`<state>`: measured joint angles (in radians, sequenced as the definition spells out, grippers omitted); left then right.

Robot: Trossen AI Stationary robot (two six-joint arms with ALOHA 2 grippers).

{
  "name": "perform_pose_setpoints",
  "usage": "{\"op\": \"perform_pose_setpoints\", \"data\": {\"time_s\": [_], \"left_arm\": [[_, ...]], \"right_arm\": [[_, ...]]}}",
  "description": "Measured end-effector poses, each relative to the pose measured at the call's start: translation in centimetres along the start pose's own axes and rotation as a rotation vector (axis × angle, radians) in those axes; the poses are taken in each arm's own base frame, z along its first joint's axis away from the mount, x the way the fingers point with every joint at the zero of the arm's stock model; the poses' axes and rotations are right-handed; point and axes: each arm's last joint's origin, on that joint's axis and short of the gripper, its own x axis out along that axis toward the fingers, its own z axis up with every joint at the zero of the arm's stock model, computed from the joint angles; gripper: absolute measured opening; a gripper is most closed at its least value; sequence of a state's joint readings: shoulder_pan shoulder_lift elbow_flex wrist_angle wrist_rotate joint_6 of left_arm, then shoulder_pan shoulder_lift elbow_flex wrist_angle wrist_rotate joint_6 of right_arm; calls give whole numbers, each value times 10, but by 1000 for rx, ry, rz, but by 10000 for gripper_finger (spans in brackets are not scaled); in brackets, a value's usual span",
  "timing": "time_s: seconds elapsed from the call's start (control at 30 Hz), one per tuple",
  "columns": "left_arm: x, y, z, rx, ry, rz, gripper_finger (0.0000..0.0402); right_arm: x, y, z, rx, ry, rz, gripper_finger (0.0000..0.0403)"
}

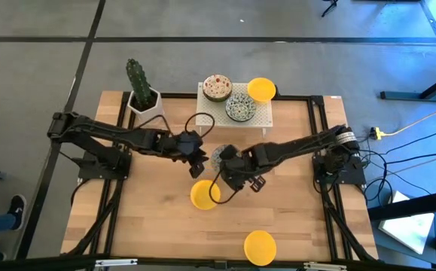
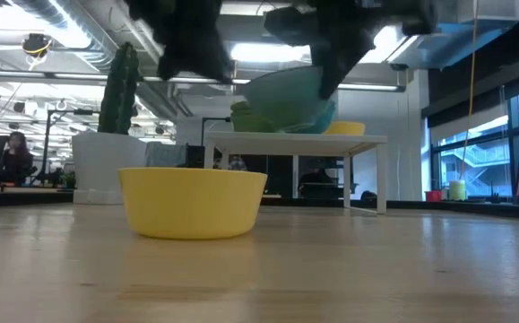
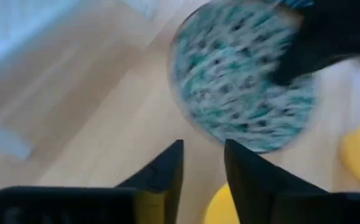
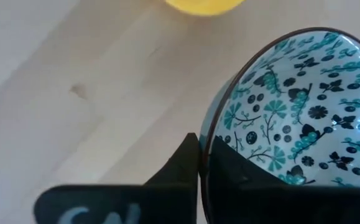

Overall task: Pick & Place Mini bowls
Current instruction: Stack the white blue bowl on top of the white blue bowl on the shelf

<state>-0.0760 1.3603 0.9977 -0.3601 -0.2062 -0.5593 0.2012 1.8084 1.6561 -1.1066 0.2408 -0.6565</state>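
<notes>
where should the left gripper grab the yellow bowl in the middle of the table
Grip the yellow bowl by its rim, coming down from above, one finger inside the wall and one outside. It sits upright and open-topped, and its wall looks too wide to span. The right gripper holds its blue-green bowl the same way.

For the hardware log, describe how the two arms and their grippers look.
The left arm and right arm are dark, slim and jointed, on black bases. A black cable loops near the left gripper; another hangs by the right gripper. The fingers are flat, black, tapered. Pale lettering marks the right wrist.
</notes>
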Motion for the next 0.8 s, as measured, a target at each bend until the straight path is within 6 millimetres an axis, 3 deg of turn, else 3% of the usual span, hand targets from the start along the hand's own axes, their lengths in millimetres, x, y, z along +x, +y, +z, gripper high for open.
{"op": "perform_pose_setpoints", "data": {"time_s": [0.1,0.23,0.47,0.57,0.8], "left_arm": [[-14,-3,3,68,-75,26,145],[-38,-5,3,133,-173,129,179],[-61,-15,-22,211,-302,282,198],[-61,-18,-33,234,-303,275,198],[-48,-22,-46,236,-226,218,198]], "right_arm": [[-16,-11,-9,69,12,27,16],[-57,-28,-30,156,15,-106,16],[-118,-63,-97,439,-130,-306,16],[-118,-74,-117,520,-152,-316,16],[-79,-90,-131,573,-138,-266,16]]}}
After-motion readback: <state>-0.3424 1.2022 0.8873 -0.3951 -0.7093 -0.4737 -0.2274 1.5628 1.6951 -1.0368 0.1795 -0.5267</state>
